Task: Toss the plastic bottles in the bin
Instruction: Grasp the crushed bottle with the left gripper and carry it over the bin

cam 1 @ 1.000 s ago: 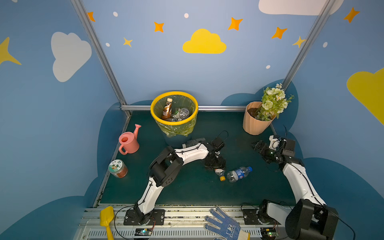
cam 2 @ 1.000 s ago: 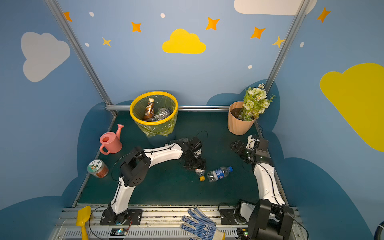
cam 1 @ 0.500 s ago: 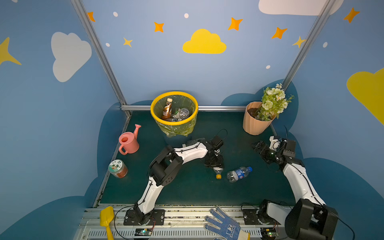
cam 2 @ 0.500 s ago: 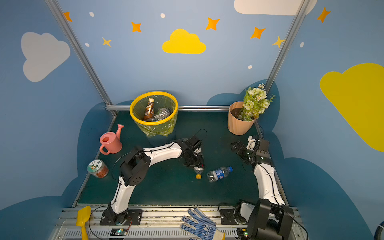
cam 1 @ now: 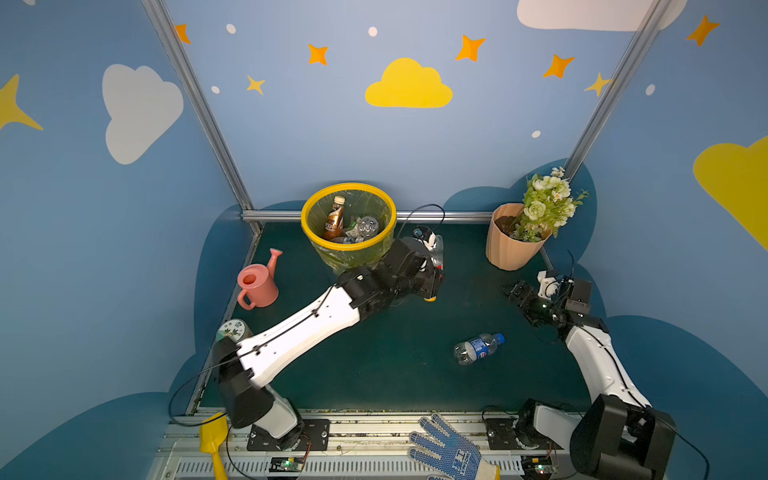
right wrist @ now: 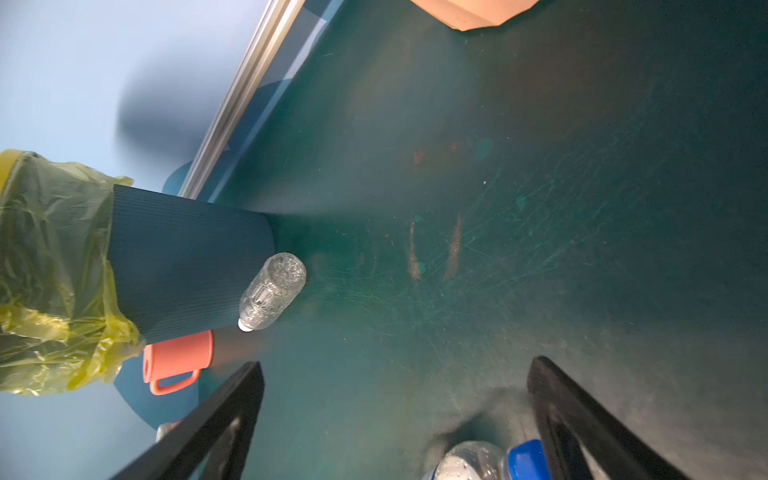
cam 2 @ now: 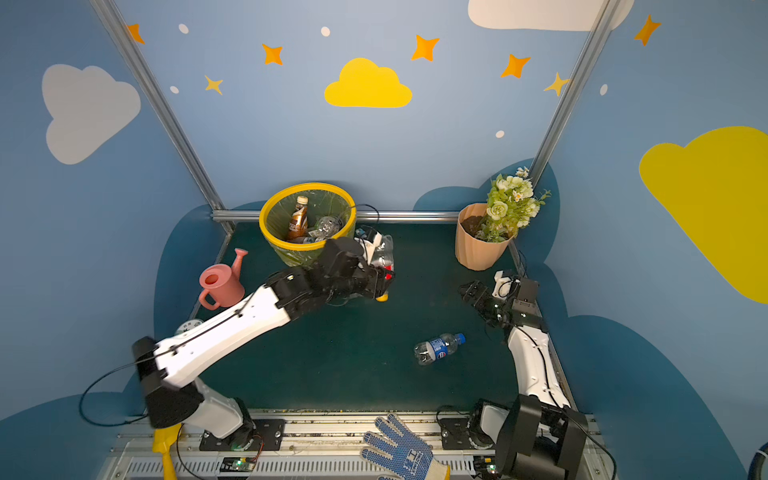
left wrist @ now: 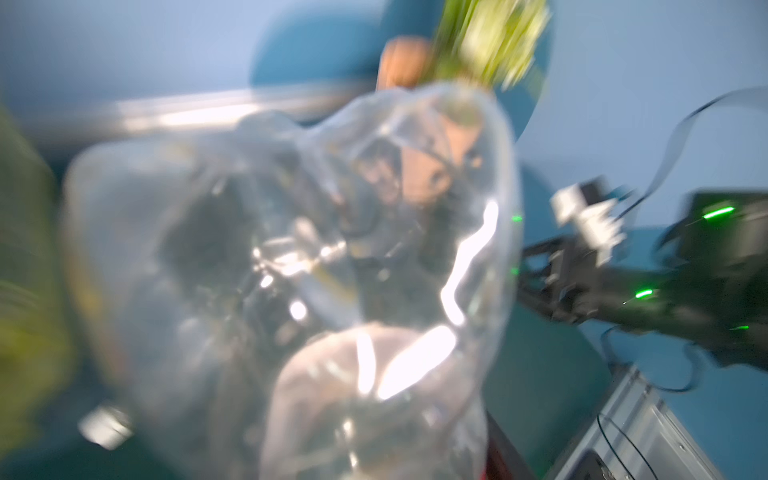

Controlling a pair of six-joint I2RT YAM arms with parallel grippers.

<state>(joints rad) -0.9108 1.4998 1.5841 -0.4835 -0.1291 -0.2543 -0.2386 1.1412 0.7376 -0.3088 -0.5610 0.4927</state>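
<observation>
Clamping clear bottle [cam 2: 384, 255] in left hand [cam 1: 434, 276], raised at 4 o'clock of bin [cam 1: 349, 247]. Holding right hand [cam 1: 517, 296] apart at 3 o'clock of bench [cam 1: 374, 370]; blue-capped bottle [cam 1: 478, 348] flat at 7 o'clock of it.

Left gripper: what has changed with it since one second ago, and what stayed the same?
The left gripper closed on the yellow-capped bottle lying on the mat and lifted it back toward the bin. The blue-capped bottle and the open right gripper stayed in place.

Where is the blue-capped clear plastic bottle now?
In both top views, the blue-capped clear plastic bottle lies on the dark green mat, right of centre, near the right arm's fingers.
</observation>
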